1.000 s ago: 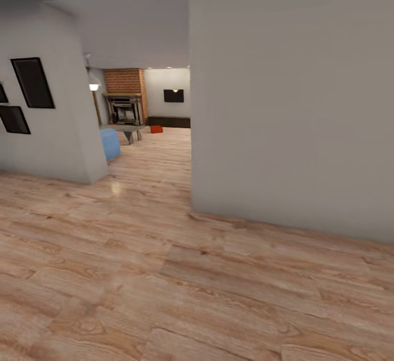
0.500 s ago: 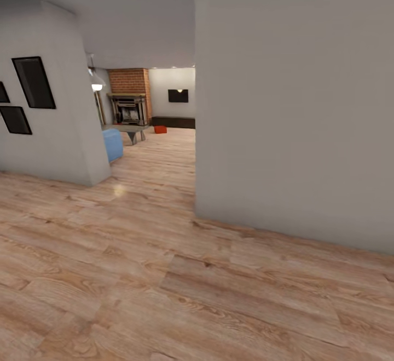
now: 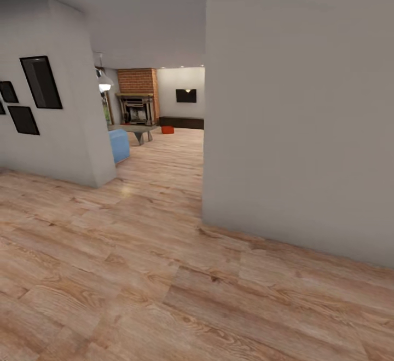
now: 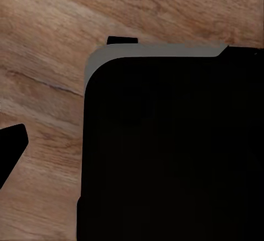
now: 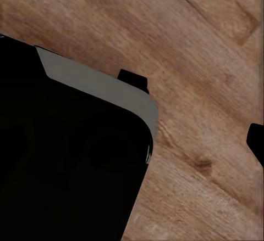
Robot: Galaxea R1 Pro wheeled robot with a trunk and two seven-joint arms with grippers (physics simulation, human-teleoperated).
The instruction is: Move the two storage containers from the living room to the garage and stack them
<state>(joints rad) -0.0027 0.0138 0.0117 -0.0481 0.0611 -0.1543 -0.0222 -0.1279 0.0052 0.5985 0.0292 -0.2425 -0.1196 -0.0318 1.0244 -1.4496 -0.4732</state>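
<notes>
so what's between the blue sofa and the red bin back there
In the head view, a low grey table stands between the blue sofa and the red bin, with wood plank floor around it.

Far down the hallway, one storage container [image 3: 167, 130] is so small that only an orange-red spot on the wood floor can be seen; its walls and shape cannot be told. The big grey wall [image 3: 295, 120] hides the right part of the living room and cuts the dark low cabinet [image 3: 181, 122]. In both wrist views a black body [image 4: 170, 147] [image 5: 66, 164] covers most of the floor, and the dark finger tip [image 4: 11, 147] [image 5: 256, 142] is cut by the edge.
</notes>
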